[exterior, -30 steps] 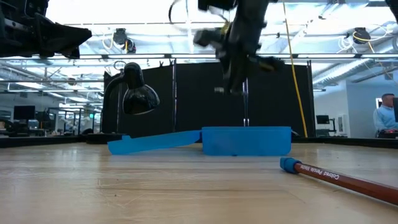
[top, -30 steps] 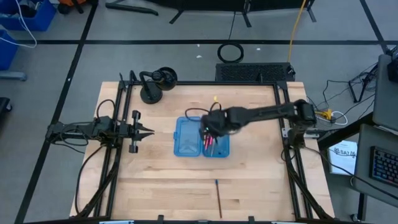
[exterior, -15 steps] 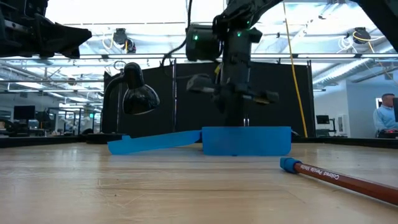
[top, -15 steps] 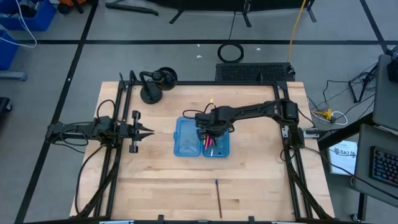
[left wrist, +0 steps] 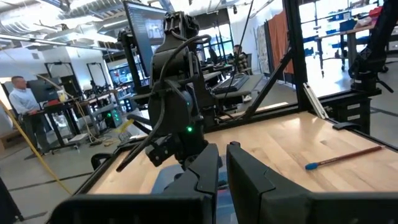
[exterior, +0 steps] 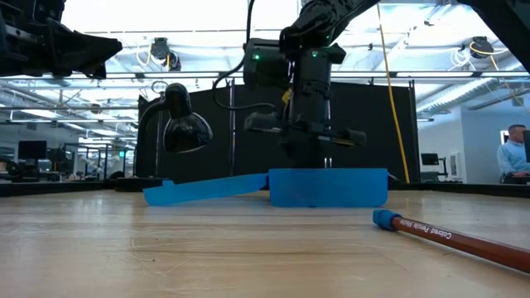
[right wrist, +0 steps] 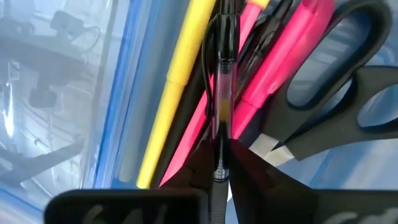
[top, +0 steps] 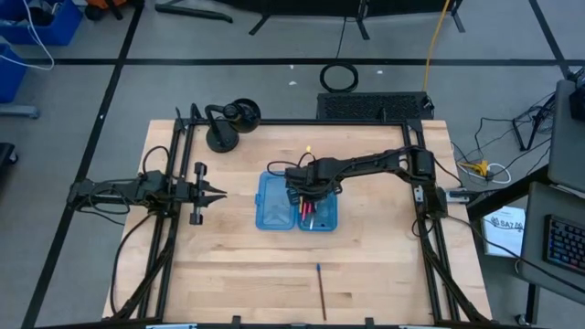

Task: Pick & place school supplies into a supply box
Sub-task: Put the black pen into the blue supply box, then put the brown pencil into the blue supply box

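The supply box [top: 274, 206] lies open at the table's middle, its two blue halves side by side. Its right half [right wrist: 74, 93] holds a yellow pencil [right wrist: 180, 81], pink markers [right wrist: 280, 68] and black-handled scissors [right wrist: 348, 81]. My right gripper [right wrist: 219, 158] reaches down into that half, shut over a clear-bodied pen [right wrist: 222, 74]. In the low view it dips behind the box wall [exterior: 327, 188]. My left gripper [top: 218, 193] waits shut at the table's left, clear of everything. My right gripper holds its two fingers nearly shut over the clear pen near the pen's metal-tipped end [right wrist: 219, 163]. The fingers come from above, pointing steeply down into the box. The pen runs on from them along the pencil and markers; whether it rests on them I cannot tell.
A brown pencil with a blue end [top: 321, 291] lies near the table's front edge, also seen as the pencil [exterior: 447, 236] in the low view. A black desk lamp [top: 228, 123] stands at the far left corner. Black frame rails border the table.
My right gripper has come down from above the box into its right half, tipping more steeply downward. Most of the descent came in the first half second. The box and the loose pencil have stayed put.
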You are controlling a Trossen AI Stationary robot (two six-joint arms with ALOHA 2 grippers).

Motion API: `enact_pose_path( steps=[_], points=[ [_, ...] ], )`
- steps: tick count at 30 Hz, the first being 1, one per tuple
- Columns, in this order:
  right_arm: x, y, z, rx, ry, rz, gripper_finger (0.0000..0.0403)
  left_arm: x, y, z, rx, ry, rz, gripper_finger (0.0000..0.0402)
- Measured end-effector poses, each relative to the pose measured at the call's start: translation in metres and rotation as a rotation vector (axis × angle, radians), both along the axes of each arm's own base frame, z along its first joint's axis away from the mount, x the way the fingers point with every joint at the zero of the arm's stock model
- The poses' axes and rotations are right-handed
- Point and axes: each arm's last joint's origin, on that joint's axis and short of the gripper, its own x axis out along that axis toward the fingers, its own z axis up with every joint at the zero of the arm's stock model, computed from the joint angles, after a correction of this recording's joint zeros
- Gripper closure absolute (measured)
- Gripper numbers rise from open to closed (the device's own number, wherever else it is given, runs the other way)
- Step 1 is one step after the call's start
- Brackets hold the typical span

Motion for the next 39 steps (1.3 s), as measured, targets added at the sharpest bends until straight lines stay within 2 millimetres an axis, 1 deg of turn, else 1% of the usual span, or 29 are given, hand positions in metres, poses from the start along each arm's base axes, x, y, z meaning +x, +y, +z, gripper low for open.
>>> enact_pose_path(
  steps=[2, 6, 9, 14, 16, 21, 23, 25, 27, 29, 30, 32, 34, 36, 39],
  points=[
    [0.000, -0.001, 0.000, -0.019, -0.002, -0.009, 0.0364, 0.000, 0.000, 0.000, -0.002, 0.000, 0.000, 0.0364],
    [0.000, -0.001, 0.000, -0.015, -0.002, -0.030, 0.0315, 0.000, 0.000, 0.000, -0.002, 0.001, 0.000, 0.0364],
    [0.000, -0.001, 0.001, -0.013, -0.003, -0.030, 0.0285, 0.000, 0.000, 0.000, -0.003, 0.001, 0.000, 0.0364],
    [0.000, 0.001, 0.003, 0.010, -0.011, 0.002, 0.0260, 0.000, 0.000, 0.000, -0.019, 0.002, -0.003, 0.0364],
    [-0.001, 0.002, 0.011, 0.004, -0.032, 0.031, 0.0257, 0.000, 0.000, 0.000, -0.019, 0.002, -0.003, 0.0364],
    [-0.009, 0.007, 0.039, -0.023, -0.095, 0.133, 0.0260, 0.000, 0.000, 0.000, -0.016, 0.003, -0.002, 0.0364],
    [-0.014, 0.008, 0.055, -0.050, -0.122, 0.159, 0.0263, 0.000, 0.000, 0.000, -0.015, 0.003, -0.002, 0.0364],
    [-0.023, 0.013, 0.075, -0.146, -0.149, 0.219, 0.0266, 0.000, 0.000, 0.000, -0.014, 0.002, -0.002, 0.0364],
    [-0.034, 0.027, 0.099, -0.331, -0.159, 0.322, 0.0272, 0.000, 0.000, 0.000, -0.008, 0.002, -0.001, 0.0364],
    [-0.047, 0.050, 0.119, -0.533, -0.182, 0.441, 0.0286, 0.000, 0.000, 0.000, 0.000, 0.004, 0.000, 0.0364],
    [-0.054, 0.064, 0.126, -0.612, -0.210, 0.488, 0.0297, 0.000, 0.000, -0.001, 0.001, 0.014, 0.000, 0.0364],
    [-0.070, 0.088, 0.134, -0.728, -0.295, 0.546, 0.0327, 0.000, 0.000, -0.004, 0.001, 0.037, 0.000, 0.0364],
    [-0.085, 0.108, 0.134, -0.826, -0.413, 0.576, 0.0364, 0.000, 0.000, -0.004, 0.001, 0.044, 0.000, 0.0364],
    [-0.104, 0.123, 0.126, -0.904, -0.499, 0.634, 0.0392, 0.000, 0.000, -0.005, 0.000, 0.055, 0.000, 0.0364],
    [-0.124, 0.135, 0.113, -0.983, -0.628, 0.737, 0.0396, 0.001, -0.001, -0.009, -0.022, 0.099, -0.029, 0.0364]
  ],
)
